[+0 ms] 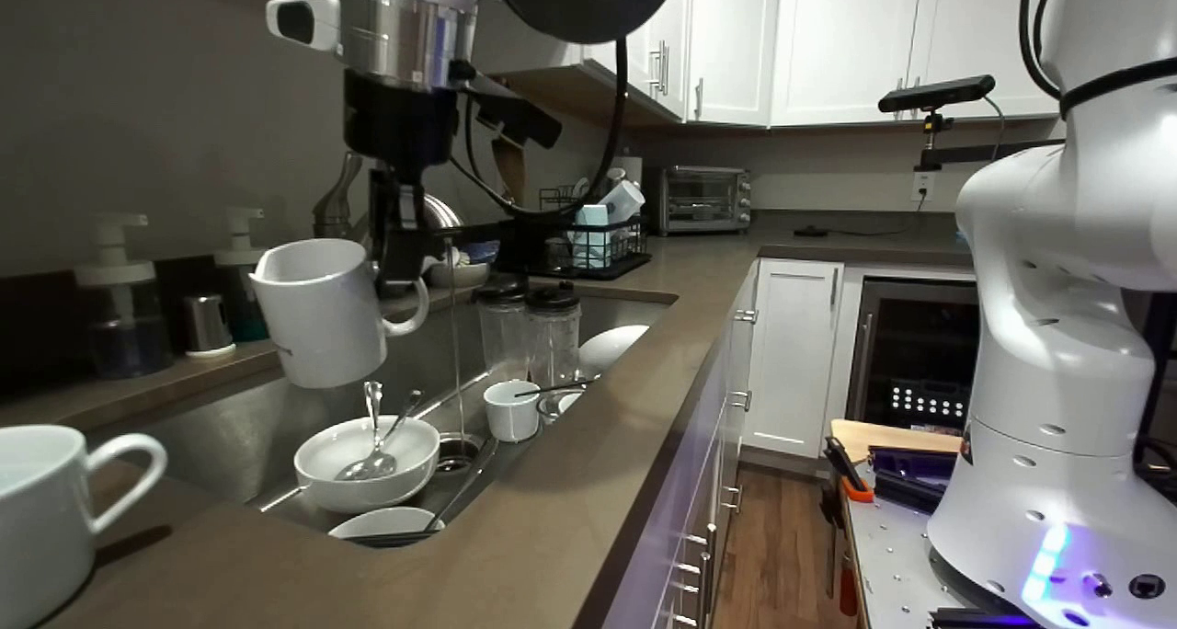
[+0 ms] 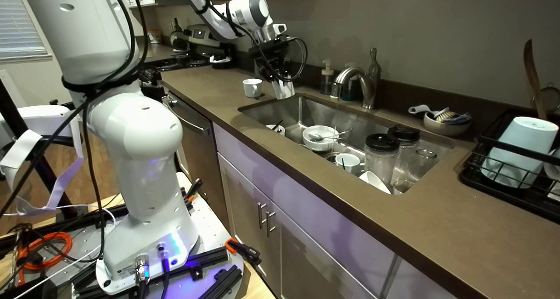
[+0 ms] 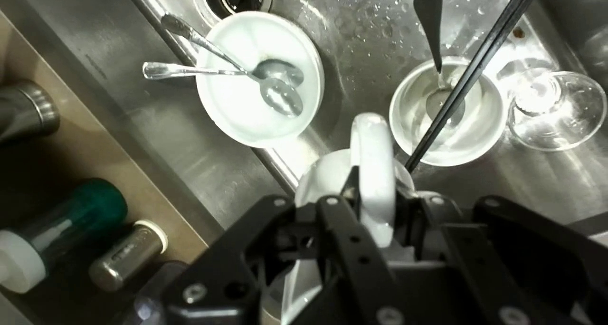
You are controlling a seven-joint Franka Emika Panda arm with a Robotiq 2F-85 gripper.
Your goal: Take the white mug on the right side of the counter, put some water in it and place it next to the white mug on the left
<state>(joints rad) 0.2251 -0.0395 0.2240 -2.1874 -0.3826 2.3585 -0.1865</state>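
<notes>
A white mug (image 1: 322,312) hangs tilted over the sink (image 2: 317,104), its handle (image 3: 375,173) between the fingers of my gripper (image 3: 376,192). In an exterior view the gripper (image 1: 397,261) is shut on that handle, with the mug body beside the fingers. How much water is inside the mug I cannot tell. A second white mug (image 2: 252,88) stands upright on the counter (image 2: 503,238), just left of the sink; it also shows as the near mug (image 1: 41,509). From the chrome faucet (image 2: 352,74) a thin stream of water (image 1: 457,335) falls into the sink, apart from the held mug.
Inside the sink are a bowl (image 3: 228,111) with spoons, a cup (image 3: 446,149) with dark chopsticks, a clear glass (image 3: 570,130) and black-lidded jars (image 2: 380,159). Soap bottles (image 2: 327,78) line the back ledge. A black dish rack (image 2: 472,176) stands beyond the sink.
</notes>
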